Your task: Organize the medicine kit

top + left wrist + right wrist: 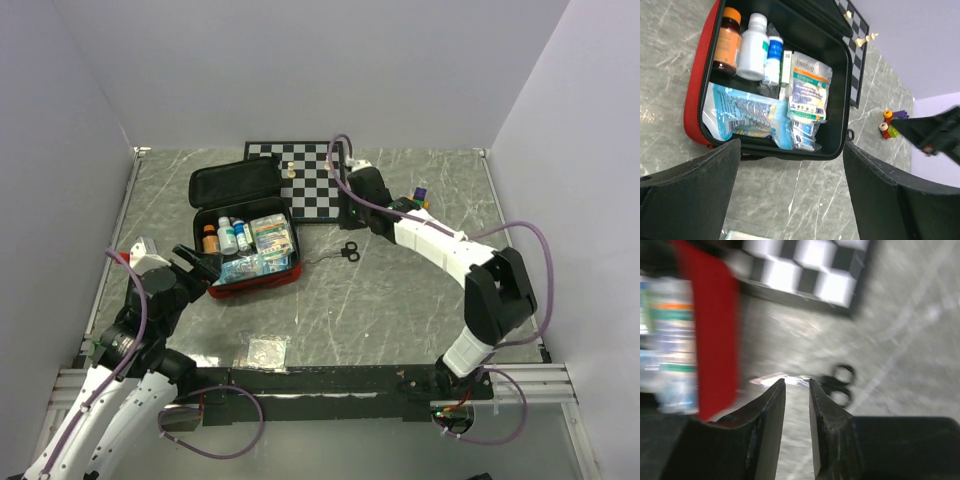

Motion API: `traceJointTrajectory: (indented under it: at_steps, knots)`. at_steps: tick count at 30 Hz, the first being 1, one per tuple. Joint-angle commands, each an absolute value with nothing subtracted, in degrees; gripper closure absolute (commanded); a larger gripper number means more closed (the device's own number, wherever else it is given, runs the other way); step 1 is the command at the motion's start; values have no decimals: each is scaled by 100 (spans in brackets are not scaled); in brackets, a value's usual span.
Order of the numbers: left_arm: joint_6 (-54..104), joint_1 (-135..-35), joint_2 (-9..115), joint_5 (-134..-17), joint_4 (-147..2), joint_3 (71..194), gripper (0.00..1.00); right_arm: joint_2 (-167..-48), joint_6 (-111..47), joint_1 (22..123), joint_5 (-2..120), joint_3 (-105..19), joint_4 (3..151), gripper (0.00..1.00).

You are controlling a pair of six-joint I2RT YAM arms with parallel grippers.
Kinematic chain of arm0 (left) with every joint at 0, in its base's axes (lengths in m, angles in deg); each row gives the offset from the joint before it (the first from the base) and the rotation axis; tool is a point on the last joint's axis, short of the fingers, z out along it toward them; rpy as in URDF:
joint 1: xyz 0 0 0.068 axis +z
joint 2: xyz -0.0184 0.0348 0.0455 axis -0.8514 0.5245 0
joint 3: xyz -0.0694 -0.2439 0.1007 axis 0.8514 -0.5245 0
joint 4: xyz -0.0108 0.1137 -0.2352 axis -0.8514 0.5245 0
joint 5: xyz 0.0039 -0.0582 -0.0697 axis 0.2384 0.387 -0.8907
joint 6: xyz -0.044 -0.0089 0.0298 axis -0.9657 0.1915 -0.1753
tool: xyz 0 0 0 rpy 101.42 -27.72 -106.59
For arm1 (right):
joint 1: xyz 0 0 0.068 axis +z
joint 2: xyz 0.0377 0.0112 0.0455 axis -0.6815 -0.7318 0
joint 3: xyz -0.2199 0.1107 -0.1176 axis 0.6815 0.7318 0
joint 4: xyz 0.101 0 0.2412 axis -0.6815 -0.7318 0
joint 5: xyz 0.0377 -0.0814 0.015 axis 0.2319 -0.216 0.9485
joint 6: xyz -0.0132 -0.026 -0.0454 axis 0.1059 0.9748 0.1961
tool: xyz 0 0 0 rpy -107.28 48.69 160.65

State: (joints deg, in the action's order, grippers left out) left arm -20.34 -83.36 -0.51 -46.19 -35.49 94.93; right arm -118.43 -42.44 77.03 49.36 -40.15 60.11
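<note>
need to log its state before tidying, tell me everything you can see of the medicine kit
The medicine kit is a soft square zip case, red outside, black inside. It lies flat on the marbled table, left of centre, unzipped, its lid folded back toward the chessboard. Its base holds an amber bottle, white bottles and sealed packets. The left gripper, open, hovers by its near edge, apparently clear of it.

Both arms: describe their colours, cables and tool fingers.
The left arm and right arm share one build: white link shells, black joint housings, a purple cable looping loosely along each. The left tool has broad matte black fingers; the right tool has black fingers too, their inner faces flat.
</note>
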Motion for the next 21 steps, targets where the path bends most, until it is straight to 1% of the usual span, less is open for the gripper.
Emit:
traceJointTrajectory:
  at_steps: [1, 6, 13, 17, 21]
  knots:
    - [-2133, -8341, 17, -4859, -3777, 9435, 13, -12075, -4542, 7522, 4791, -3686, 5921, 69]
    - [-2098, -8341, 52, -4938, -3786, 9418, 13, -12531, -4577, 7285, 4650, -3677, 6027, 72]
    - [-2142, -8341, 43, -5062, -3795, 9347, 13, -13147, -4656, 7065, 4826, -3808, 6036, 76]
    - [-2107, -8341, 78, -5062, -3804, 9365, 13, -13192, -4735, 7065, 4870, -3616, 6062, 76]
    - [-2072, -8341, 114, -5062, -3795, 9374, 13, -12972, -4797, 7065, 4949, -3203, 6124, 76]
